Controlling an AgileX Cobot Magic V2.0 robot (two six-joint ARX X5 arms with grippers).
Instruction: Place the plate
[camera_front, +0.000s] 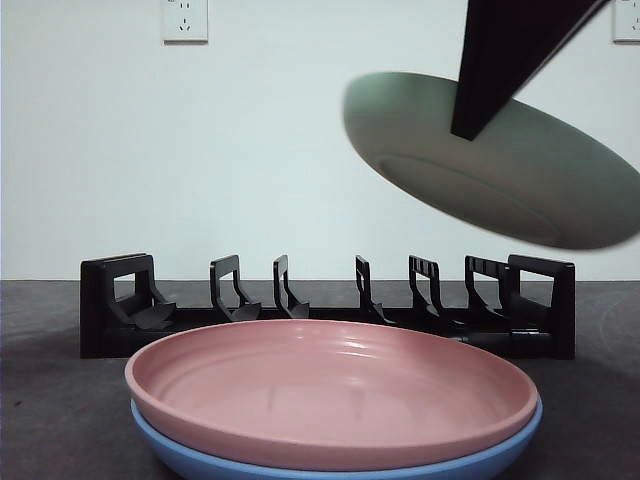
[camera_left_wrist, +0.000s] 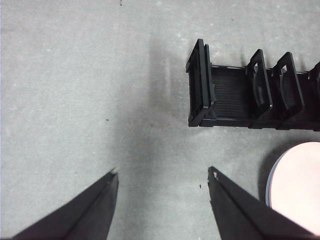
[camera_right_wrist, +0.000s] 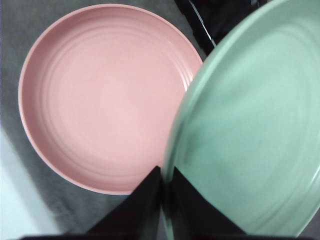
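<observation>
1 green plate (camera_front: 520, 170) tilted in right end effector (camera_right_wrist: 164, 185), above rack (camera_front: 330, 305)

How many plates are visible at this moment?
3. A green plate is held tilted in the air by the right gripper, above the rack. A pink plate sits stacked on a blue plate on the table. Others may be hidden beneath.

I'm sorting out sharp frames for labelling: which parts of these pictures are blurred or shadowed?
Front view: the green round plate held aloft by the right gripper has smeared edges, while the black slotted dish rack and the pink plate on the blue plate look sharp. Right wrist view: the green plate's rim is soft. Left wrist view: a broad dim shadow crosses the grey tabletop.
</observation>
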